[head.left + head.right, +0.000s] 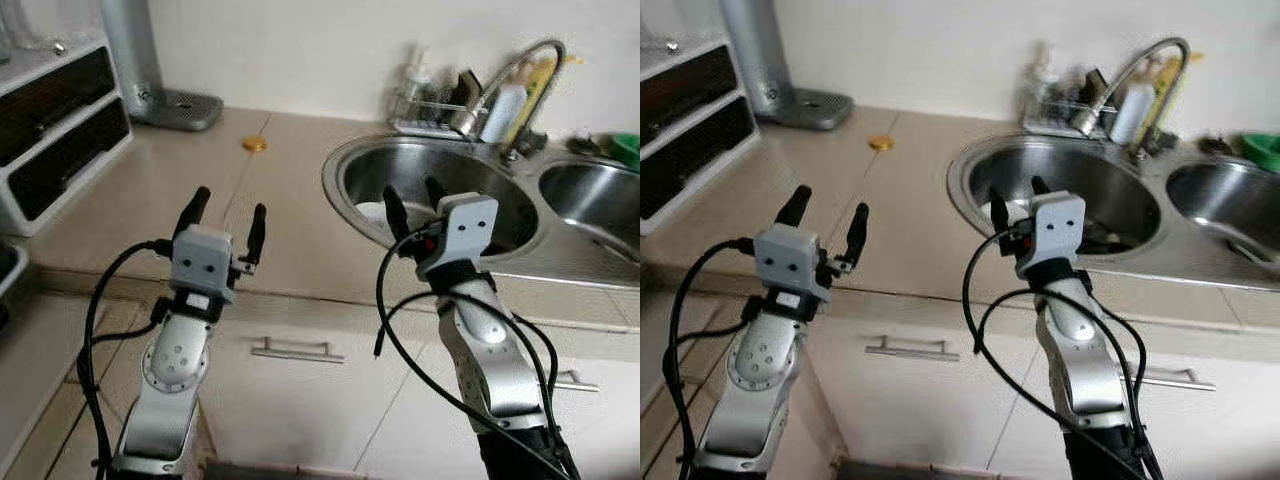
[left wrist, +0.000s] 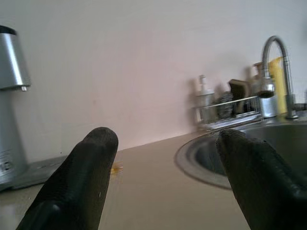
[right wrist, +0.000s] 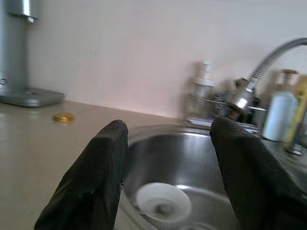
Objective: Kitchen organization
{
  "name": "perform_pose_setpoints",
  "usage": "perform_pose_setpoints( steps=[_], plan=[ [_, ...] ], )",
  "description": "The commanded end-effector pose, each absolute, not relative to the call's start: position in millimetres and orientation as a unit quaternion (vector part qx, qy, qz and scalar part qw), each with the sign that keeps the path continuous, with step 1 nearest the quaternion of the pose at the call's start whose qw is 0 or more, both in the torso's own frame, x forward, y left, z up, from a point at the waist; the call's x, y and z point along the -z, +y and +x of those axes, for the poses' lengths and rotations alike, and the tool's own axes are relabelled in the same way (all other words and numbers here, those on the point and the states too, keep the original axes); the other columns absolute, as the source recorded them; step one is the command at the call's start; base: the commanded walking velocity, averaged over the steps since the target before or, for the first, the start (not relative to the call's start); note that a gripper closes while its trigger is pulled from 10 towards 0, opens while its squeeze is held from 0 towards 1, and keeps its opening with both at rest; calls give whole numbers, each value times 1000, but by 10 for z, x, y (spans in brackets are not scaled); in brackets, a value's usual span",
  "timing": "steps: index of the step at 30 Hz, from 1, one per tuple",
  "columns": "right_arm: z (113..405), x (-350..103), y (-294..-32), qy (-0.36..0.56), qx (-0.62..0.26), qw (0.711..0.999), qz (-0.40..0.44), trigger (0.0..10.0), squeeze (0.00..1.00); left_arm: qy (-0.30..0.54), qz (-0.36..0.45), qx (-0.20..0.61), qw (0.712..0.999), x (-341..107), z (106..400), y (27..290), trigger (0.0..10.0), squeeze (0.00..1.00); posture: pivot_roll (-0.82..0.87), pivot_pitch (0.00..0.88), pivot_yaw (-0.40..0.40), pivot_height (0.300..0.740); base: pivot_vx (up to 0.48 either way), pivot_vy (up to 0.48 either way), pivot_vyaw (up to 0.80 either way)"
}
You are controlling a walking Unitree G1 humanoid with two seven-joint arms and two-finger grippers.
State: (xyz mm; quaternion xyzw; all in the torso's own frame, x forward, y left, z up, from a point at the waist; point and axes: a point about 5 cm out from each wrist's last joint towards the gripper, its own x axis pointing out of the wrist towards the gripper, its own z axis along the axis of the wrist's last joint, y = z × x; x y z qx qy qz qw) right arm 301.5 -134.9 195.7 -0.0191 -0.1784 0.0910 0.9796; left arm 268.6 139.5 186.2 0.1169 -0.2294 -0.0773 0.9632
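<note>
— What are you after in this kitchen, and where is it?

— My guess is the white dish [image 3: 162, 205] lying on the bottom of the sink [image 1: 345, 165], near the sink's front wall. It sits low in the bowl, so I judge I must reach over the rim to get it.

— How are your pincers?

— My right gripper [image 1: 415, 205] hangs over the sink's front rim, fingers spread and holding nothing, pointing about level over the bowl toward the wall. I take it the dish is why it is held there. My left gripper [image 1: 225, 222] floats above the counter [image 1: 150, 190] to the left of the sink, also spread and bare, pointing along the counter toward the wall.

— Anything else around the sink?

— Behind it stands the tap [image 1: 510, 75], curved over the bowl, with a wire rack [image 1: 430, 110] of bottles and sponges beside it. A small gold lid [image 1: 254, 144] lies on the counter left of the sink, well apart from both my grippers. Farther left stands a silver machine [image 1: 150, 70].
</note>
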Motion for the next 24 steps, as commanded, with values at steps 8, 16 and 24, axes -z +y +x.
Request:
perform_pose_setpoints(
  steps=[8,16,24],
  plan=[
    [2930,-1967,-1459,-186,-60,980,-28,10000,0,-224,129,90,962,-1825,2686,1361,10000,0,27,0,-59,740,0,-125,-800],
    [2842,-1896,-1539,-181,-45,982,-35,10000,0,-222,134,95,961,-1804,2684,1352,10000,0,22,0,-56,740,0,-469,-800],
    [2782,-1835,-1561,-175,-43,982,-52,10000,0,-222,134,98,961,-1787,2686,1344,10000,0,18,0,-52,740,0,-480,-800]
  ],
)
